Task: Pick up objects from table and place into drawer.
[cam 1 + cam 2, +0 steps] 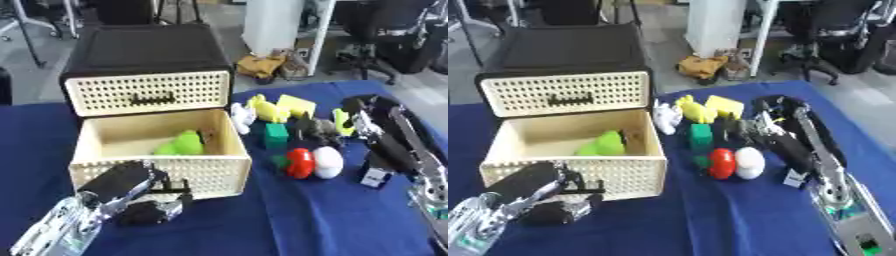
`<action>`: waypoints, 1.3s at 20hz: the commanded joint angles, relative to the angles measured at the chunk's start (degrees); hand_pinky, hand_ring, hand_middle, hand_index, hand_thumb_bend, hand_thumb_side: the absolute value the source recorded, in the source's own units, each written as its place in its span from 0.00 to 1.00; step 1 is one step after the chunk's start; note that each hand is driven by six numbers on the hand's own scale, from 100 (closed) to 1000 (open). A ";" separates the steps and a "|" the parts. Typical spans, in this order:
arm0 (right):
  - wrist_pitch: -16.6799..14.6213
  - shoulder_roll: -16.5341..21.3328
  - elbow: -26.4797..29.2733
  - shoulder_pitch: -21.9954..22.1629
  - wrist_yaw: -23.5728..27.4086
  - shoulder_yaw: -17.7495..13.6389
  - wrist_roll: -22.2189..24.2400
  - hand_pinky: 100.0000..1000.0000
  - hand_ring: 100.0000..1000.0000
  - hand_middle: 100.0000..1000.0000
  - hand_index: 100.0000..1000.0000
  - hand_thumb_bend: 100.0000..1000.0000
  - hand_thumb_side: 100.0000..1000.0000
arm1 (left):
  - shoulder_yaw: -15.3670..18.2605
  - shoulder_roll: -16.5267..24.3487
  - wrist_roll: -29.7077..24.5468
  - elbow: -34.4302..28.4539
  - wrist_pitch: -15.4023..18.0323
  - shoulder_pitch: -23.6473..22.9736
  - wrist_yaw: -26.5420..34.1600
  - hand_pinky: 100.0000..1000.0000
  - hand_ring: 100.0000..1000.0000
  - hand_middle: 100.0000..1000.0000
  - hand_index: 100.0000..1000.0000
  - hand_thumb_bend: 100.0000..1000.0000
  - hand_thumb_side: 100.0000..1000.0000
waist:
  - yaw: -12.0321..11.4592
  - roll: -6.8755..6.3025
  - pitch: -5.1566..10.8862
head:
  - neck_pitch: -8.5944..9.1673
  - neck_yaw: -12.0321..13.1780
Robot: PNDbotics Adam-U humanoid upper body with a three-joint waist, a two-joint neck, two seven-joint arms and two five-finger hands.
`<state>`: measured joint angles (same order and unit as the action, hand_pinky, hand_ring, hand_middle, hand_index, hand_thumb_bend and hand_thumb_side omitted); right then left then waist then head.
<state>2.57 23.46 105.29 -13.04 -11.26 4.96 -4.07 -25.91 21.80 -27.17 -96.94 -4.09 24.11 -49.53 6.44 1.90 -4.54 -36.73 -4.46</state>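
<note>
Hovering right robot hand [350,117] (fingers unclear) clear of yellow-green piece [342,121]; white egg [328,162] just below.

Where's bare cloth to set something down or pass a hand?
Free: cloth in front of the red object and white egg shape, toward the near edge; the open drawer floor left of the green object. Crowded: toy cluster between the drawer and the right hand.

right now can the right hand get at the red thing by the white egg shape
Probably yes. The right hand is above and to the right of the cluster, and the red object lies lower down beside the white egg shape, uncovered from above. The neighbours sit close, so fingers may nudge them.
</note>
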 commanded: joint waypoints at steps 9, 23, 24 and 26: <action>-0.08 1.21 0.84 -0.39 -0.03 -0.68 -0.16 0.37 0.50 0.58 0.70 0.00 0.73 | 0.36 0.78 0.57 -5.82 0.03 -1.36 1.36 0.00 0.00 0.00 0.79 0.23 1.00 | -0.26 0.10 0.66 | -0.16 -0.35; 0.01 1.42 0.85 -0.40 -0.20 -0.94 -0.39 0.37 0.50 0.58 0.70 0.00 0.72 | 4.49 1.31 6.67 -9.97 -1.87 -2.85 2.17 0.00 0.00 0.00 0.70 0.15 1.00 | -0.68 0.28 0.65 | -0.08 -0.70; 0.06 1.46 0.77 -0.42 -0.24 -1.01 -0.46 0.37 0.50 0.58 0.70 0.00 0.72 | 5.32 1.28 7.56 -10.38 -2.38 -3.10 3.01 0.00 0.00 0.00 0.69 0.14 1.00 | -0.74 0.29 0.63 | -0.09 -0.74; 0.14 1.55 0.53 -0.40 -0.30 -1.09 -0.54 0.37 0.50 0.58 0.70 0.00 0.72 | 6.97 1.23 9.44 -11.07 -3.34 -3.66 4.86 0.00 0.00 0.00 0.69 0.14 1.00 | -0.85 0.32 0.60 | -0.04 -0.88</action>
<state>2.76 23.49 105.25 -13.02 -11.35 4.59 -4.34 -20.49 22.21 -18.95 -106.47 -6.93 19.98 -45.82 5.58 2.23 -4.54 -36.73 -5.15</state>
